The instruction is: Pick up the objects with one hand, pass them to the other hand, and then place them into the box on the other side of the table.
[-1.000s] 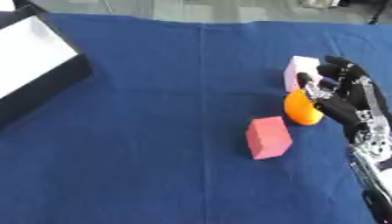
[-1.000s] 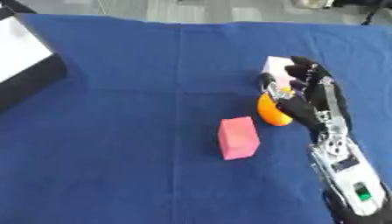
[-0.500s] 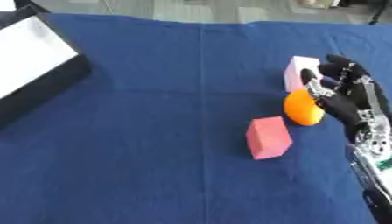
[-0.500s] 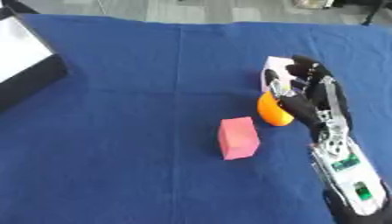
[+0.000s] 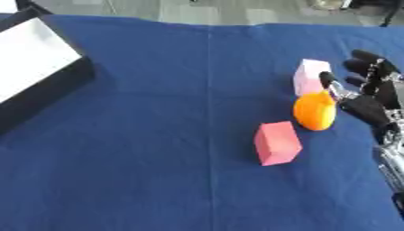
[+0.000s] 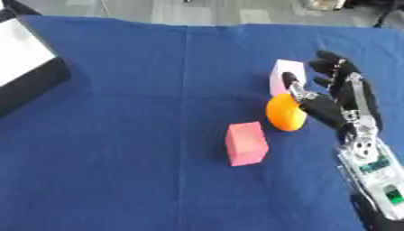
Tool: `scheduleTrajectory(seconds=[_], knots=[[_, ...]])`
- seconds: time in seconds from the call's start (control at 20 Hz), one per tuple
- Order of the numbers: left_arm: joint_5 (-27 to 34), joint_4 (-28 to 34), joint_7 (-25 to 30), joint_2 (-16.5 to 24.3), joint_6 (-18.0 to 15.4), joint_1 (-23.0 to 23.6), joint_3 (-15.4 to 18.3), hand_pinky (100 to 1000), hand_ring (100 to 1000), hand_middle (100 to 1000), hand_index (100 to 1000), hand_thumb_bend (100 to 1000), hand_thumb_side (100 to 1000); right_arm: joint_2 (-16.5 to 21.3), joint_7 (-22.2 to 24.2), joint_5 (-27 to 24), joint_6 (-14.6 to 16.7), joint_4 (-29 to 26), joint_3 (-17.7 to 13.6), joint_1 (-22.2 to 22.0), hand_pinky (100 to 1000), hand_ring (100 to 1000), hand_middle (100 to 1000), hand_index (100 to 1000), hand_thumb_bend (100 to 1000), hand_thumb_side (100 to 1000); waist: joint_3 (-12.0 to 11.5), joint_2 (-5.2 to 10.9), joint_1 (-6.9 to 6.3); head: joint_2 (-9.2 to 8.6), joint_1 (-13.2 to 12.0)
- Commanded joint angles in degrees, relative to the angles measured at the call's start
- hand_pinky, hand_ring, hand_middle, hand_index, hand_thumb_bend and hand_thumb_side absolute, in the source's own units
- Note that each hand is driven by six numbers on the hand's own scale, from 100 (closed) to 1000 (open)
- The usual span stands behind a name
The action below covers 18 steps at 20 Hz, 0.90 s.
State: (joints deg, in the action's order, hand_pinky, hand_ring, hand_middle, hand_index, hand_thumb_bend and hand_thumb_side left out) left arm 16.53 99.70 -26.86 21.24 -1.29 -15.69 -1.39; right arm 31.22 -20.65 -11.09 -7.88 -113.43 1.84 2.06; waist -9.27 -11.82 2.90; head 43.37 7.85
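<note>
— Right hand (image 6: 335,106): held above the orange ball (image 6: 285,112), thumb over it, fingers not yet closed round it

— Placement explained? Ball lies beside pale block (image 6: 286,77); box (image 5: 35,81) is set far left, so a handover is needed

Little changed over the last second: right hand (image 6: 335,99) has eased a touch further off the orange ball (image 6: 284,113), fingers a bit straighter, thumb near the ball's top. The ball sits marginally lower relative to the pale pink block (image 6: 286,77).

Box (image 5: 39,76) far left (blocks (image 5: 277,143) right).
</note>
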Motion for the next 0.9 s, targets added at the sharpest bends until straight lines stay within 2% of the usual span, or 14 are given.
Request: scheduleTrajectory(seconds=[0.05,0.45,0.7,0.9], knots=[[-0.5,0.7,-0.1,2.1,0.0,-0.3,0.6,962,789,784,773,175,864,6.6,3.7,0.3,-1.6,-1.2,-0.9,-1.0,843,860,721,831,553,275,0.1,0.56,-0.07,-0.41,-0.1],[-0.5,0.6,-0.1,2.7,0.1,0.1,0.5,962,790,784,773,174,866,20.5,13.8,2.5,-3.4,-1.2,-1.0,-3.2,856,853,737,824,572,303,0.3,0.69,0.40,-0.41,-0.3],[-0.5,0.6,0.0,2.7,0.2,0.2,0.3,962,791,784,772,173,869,28.1,18.6,1.9,-3.9,-1.2,-2.2,0.1,869,853,742,820,576,257,0.3,0.62,0.42,-0.38,-0.2],[-0.5,0.7,0.1,2.6,0.2,0.1,0.3,963,791,784,772,174,870,33.0,21.1,2.2,-2.9,-1.2,-2.9,3.5,880,853,750,816,572,221,0.0,0.35,0.40,-0.58,0.2]])
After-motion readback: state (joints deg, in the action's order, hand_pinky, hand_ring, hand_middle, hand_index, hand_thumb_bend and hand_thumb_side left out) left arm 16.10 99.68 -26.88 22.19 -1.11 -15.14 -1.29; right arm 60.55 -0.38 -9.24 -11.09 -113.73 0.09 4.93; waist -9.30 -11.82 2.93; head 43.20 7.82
